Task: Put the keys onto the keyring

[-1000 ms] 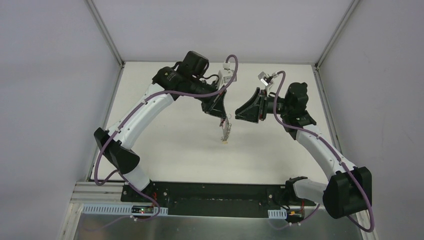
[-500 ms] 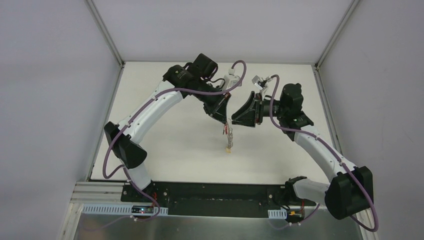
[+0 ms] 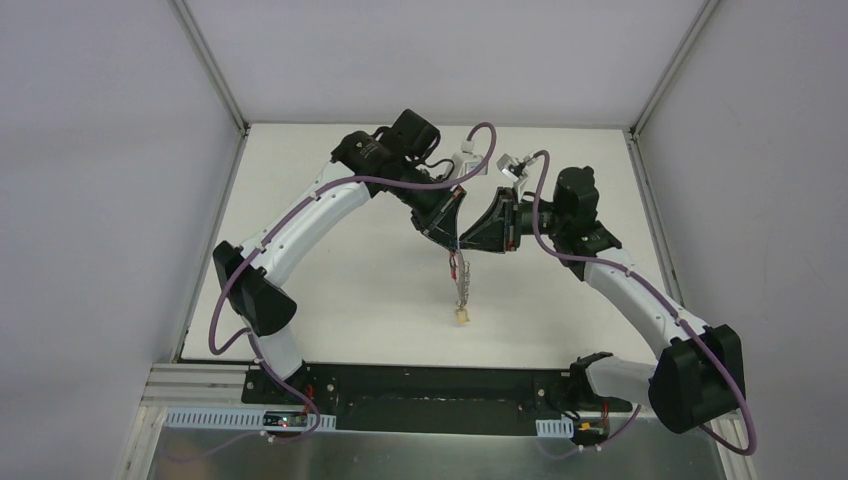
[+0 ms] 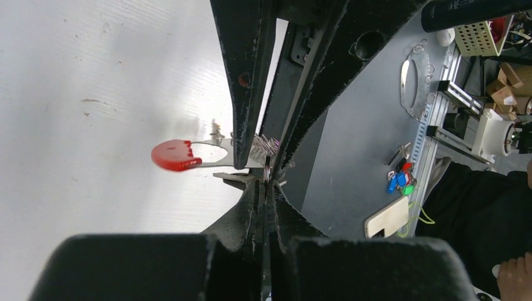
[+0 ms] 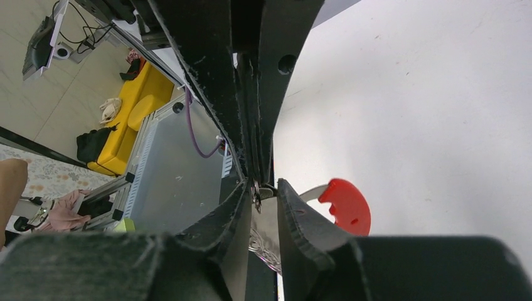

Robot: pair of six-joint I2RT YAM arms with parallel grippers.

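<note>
Left gripper (image 3: 449, 238) is pinched tight on the top of the keys (image 3: 460, 285). Its two fingers are pressed flat together, and the left wrist view shows a silver ring (image 4: 266, 170) caught at their tips. From where I stand the bunch hangs down from that grip over the white table (image 3: 330, 290), with the yellow-headed key (image 3: 461, 316) lowest. The red end of the strap (image 4: 172, 155) sticks out sideways just beside the fingertips. Right gripper (image 3: 468, 243) faces it from the opposite side, nose to nose with the left one at the top of the bunch. Its fingers (image 5: 237, 210) stand a narrow gap apart with a bit of silver metal between them. Whether they actually pinch it I cannot tell.
</note>
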